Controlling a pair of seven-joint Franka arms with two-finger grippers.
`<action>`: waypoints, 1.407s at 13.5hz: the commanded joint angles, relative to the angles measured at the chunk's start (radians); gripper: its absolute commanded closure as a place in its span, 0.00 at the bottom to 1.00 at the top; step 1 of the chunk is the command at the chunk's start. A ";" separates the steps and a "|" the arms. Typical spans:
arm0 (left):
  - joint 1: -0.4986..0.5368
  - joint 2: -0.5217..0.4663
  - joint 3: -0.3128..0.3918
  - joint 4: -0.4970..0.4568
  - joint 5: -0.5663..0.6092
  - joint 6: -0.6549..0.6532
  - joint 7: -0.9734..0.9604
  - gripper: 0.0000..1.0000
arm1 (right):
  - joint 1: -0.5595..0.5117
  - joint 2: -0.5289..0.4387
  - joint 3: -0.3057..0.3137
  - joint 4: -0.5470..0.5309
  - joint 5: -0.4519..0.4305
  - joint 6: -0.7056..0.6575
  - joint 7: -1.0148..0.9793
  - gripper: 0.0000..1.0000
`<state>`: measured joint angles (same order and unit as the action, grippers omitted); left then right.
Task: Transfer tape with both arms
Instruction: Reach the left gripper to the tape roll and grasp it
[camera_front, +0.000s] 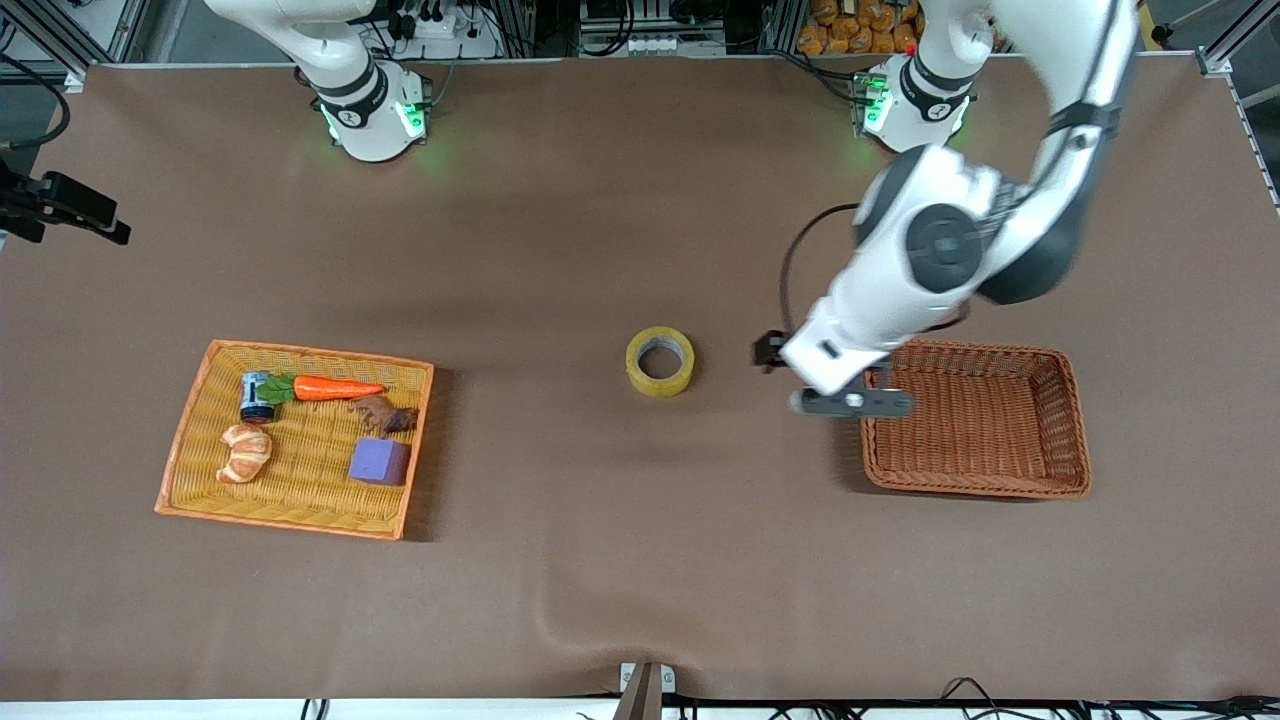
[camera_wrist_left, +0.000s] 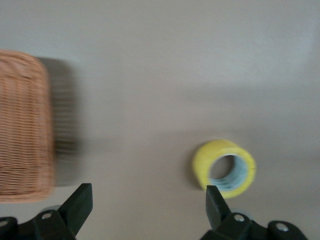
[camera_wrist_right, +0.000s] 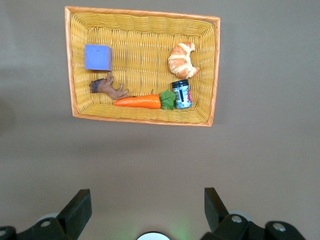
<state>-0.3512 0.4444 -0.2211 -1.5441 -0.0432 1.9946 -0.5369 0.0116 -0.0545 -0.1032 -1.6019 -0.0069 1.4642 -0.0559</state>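
Observation:
The tape (camera_front: 660, 361), a yellowish roll with a grey-white core, lies flat on the brown table near its middle. It also shows in the left wrist view (camera_wrist_left: 225, 168). My left gripper (camera_front: 850, 402) hangs over the table between the tape and the brown basket, at the basket's rim. In the left wrist view the left gripper (camera_wrist_left: 148, 200) is open and empty, with the tape just beside one fingertip (camera_wrist_left: 216, 200). My right gripper (camera_wrist_right: 147, 202) is open and empty, high over the table near its arm's base, looking down on the yellow basket. It shows at the far left edge of the front view.
An empty brown wicker basket (camera_front: 1075, 420) stands toward the left arm's end; it also shows in the left wrist view (camera_wrist_left: 25, 125). A yellow wicker basket (camera_front: 300, 352) toward the right arm's end holds a carrot (camera_front: 335, 388), croissant (camera_front: 246, 452), purple block (camera_front: 379, 462), can (camera_front: 255, 397) and brown toy (camera_front: 385, 414).

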 joint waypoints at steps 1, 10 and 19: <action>-0.124 0.140 0.020 0.125 -0.003 0.007 -0.128 0.00 | -0.019 -0.019 0.028 -0.027 -0.031 0.012 -0.013 0.00; -0.198 0.304 0.019 0.091 0.082 0.101 -0.140 0.00 | -0.021 -0.004 0.025 -0.020 -0.021 0.015 -0.013 0.00; -0.209 0.349 0.019 0.062 0.089 0.122 -0.141 0.71 | -0.024 0.008 0.020 -0.013 -0.019 0.021 -0.016 0.00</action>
<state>-0.5546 0.7714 -0.2042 -1.4897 0.0183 2.1022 -0.6672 0.0106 -0.0466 -0.0943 -1.6152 -0.0202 1.4793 -0.0562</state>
